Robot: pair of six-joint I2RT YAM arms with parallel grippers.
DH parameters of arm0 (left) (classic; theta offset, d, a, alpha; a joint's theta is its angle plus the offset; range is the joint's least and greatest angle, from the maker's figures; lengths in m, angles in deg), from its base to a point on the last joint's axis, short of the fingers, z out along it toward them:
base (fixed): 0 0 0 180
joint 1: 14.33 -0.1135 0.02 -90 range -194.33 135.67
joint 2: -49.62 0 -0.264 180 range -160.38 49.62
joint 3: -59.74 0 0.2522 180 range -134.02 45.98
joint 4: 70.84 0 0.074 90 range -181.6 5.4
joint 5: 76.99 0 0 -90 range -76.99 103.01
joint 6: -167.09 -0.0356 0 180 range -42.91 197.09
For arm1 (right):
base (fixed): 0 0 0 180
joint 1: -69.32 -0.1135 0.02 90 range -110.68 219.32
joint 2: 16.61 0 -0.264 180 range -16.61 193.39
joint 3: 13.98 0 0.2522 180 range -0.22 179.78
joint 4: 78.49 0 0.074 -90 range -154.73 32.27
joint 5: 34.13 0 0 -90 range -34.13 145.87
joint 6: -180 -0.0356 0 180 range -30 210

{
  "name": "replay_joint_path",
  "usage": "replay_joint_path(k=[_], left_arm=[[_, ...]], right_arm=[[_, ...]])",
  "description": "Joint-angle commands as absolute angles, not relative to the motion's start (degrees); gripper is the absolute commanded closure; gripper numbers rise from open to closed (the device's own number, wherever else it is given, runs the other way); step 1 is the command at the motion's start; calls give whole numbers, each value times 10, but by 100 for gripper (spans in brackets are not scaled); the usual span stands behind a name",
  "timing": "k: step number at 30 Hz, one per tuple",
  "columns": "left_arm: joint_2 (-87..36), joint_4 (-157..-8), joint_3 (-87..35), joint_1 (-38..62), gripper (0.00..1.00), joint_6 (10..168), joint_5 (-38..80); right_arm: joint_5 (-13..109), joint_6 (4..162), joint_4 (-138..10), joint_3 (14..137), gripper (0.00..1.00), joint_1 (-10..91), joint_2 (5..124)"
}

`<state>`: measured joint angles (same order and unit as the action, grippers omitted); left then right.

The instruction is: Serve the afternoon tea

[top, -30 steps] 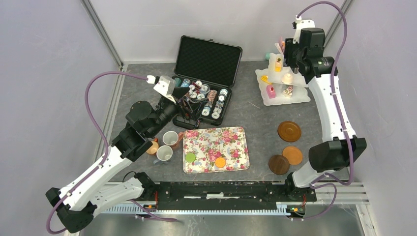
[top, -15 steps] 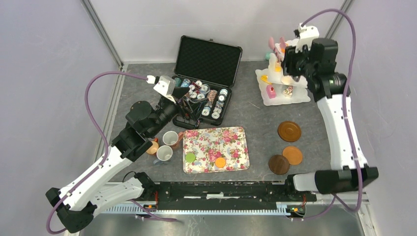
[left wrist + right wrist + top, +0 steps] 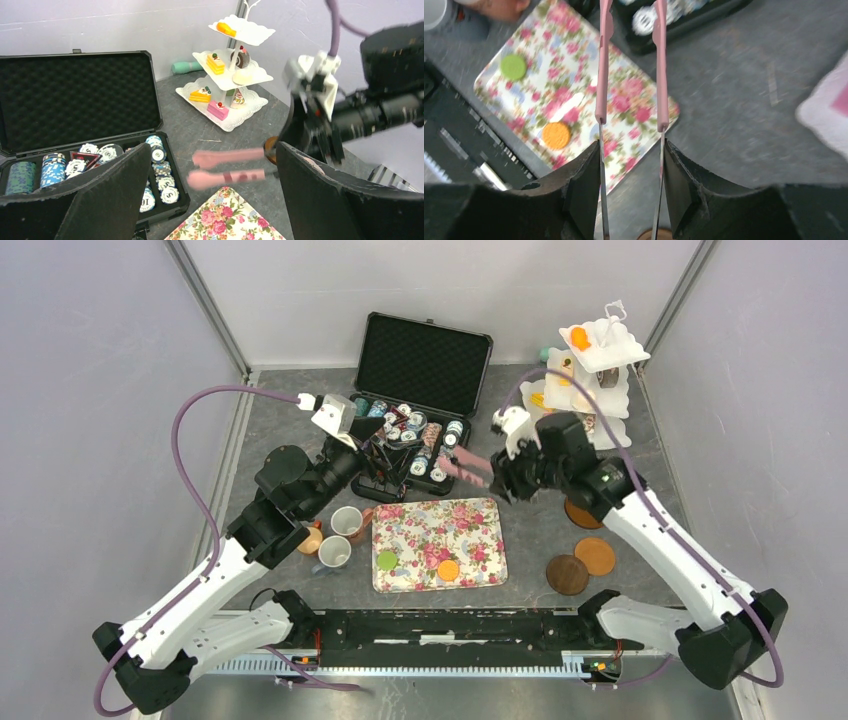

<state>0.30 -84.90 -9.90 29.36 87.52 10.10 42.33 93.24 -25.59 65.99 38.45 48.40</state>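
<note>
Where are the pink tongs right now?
In the top view, the pink tongs are near the middle, held by the right gripper, between the black chip case and the flowery tray.

I see my right gripper (image 3: 503, 477) holding the pink tongs (image 3: 463, 466) beside the chip case (image 3: 425, 370), just past the floral tray (image 3: 440, 528) where a green macaron (image 3: 387, 560) and an orange macaron (image 3: 448, 569) lie.

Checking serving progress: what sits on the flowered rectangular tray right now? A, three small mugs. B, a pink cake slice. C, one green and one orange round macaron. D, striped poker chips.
C: only a green round macaron and an orange round macaron lie on the flowered rectangular tray.
</note>
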Motion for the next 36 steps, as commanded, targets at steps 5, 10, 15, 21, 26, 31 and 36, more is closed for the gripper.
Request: replay_joint_path(k=[5,10,15,21,26,31,36], left_arm=[[4,-832,-114,295,0,864,99],[1,-832,-114,295,0,865,100],[0,-832,-113,295,0,866,101],[-1,-832,-113,295,0,865,99],[-5,-832,-113,295,0,865,100],[-8,-832,-113,295,0,865,100],[-9,-832,-113,295,0,865,101]], right_arm=[[471,799,-225,558,49,276,413],[490,724,-239,509,47,200,395],[539,728,-226,490,44,119,394],[590,757,-228,458,42,66,390],[622,773,-211,466,41,20,408],[615,776,-212,463,40,6,410],[629,778,-201,464,41,0,422]])
